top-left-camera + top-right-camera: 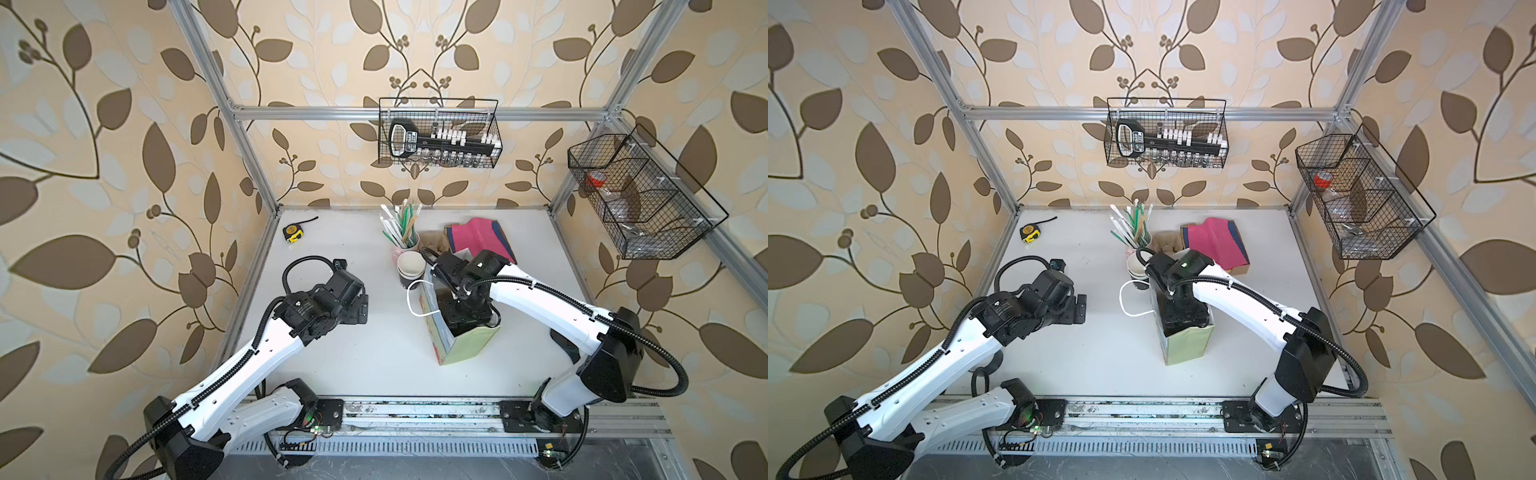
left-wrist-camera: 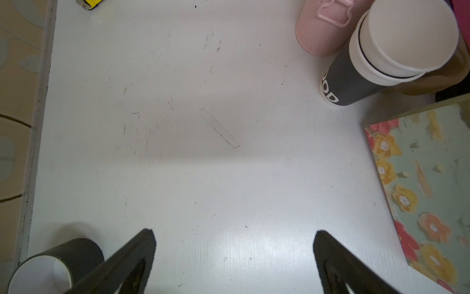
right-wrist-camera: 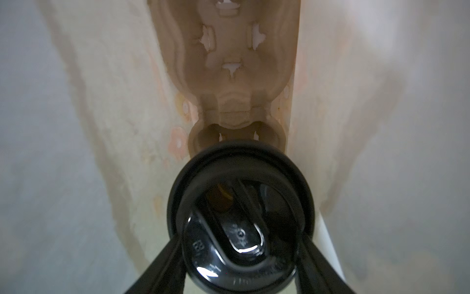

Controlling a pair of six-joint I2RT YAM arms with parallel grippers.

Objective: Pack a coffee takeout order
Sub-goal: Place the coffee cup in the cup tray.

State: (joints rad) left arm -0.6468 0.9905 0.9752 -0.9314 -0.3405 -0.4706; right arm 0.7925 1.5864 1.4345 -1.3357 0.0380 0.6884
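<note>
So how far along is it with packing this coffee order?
Done: the brown moulded-pulp carrier sits inside the floral paper bag. In hand: the right arm's jaws hold the black-lidded cup over it. Left: letting go, then adding the bright pink napkin, not yet bagged.

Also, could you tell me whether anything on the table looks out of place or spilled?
No spills. A yellow tape measure lies at the far left of the table, unrelated to a coffee order, and one lidless cup sits alone by the left gripper, apart from the cup stack.
</note>
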